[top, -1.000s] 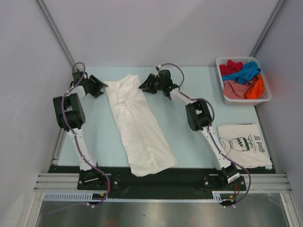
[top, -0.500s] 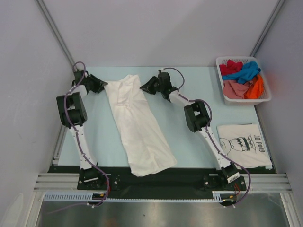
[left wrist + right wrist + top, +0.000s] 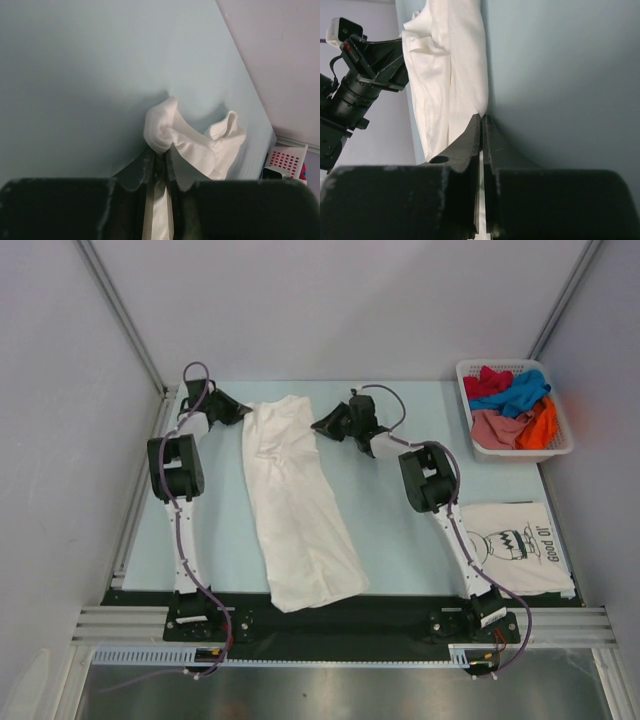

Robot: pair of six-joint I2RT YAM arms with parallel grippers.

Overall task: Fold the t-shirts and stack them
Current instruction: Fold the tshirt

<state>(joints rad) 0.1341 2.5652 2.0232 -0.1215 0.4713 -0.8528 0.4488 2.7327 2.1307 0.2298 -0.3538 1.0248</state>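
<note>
A plain white t-shirt lies lengthwise on the pale blue table, its far end between the two arms. My left gripper is at the far left corner of that end, and the left wrist view shows the gripper shut on a bunched fold of the white t-shirt. My right gripper is at the far right edge. In the right wrist view the gripper is shut on the hem of the white t-shirt, with a strip of cloth between its fingers.
A folded white t-shirt with black cartoon print lies at the near right beside the right arm's base. A white lattice basket at the far right holds red, blue, pink and orange shirts. Grey walls enclose the table.
Both grippers have closed on the far end of the white t-shirt. Both arms and that end of the shirt have shifted to the right.
</note>
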